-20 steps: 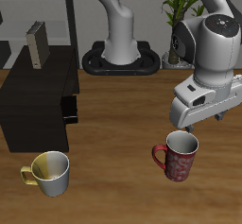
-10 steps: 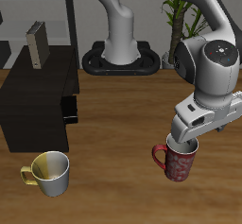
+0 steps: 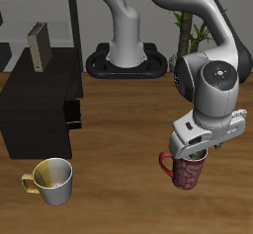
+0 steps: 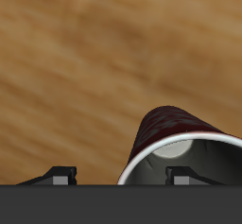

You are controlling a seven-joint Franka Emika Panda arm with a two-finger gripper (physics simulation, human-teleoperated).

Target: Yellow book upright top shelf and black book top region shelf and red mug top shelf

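The red mug (image 3: 185,171) stands upright on the wooden table, near its front edge. My gripper (image 3: 193,154) is down at the mug's rim and open. In the wrist view the gripper (image 4: 123,178) straddles the wall of the red mug (image 4: 168,131), with one finger inside the pale hollow and one outside. The yellow book (image 3: 38,45) stands upright on the flat top of the black shelf (image 3: 30,105). A thin dark slab with a pale end, apparently the black book (image 3: 71,113), lies at the shelf's open side.
A white-and-yellow mug (image 3: 52,179) stands near the front edge, in front of the shelf. The robot's base (image 3: 126,60) and a potted plant (image 3: 184,11) are at the back.
The gripper has come down and slightly forward over the red mug, from above its rim to straddling the rim. The mug, books and shelf have not moved.
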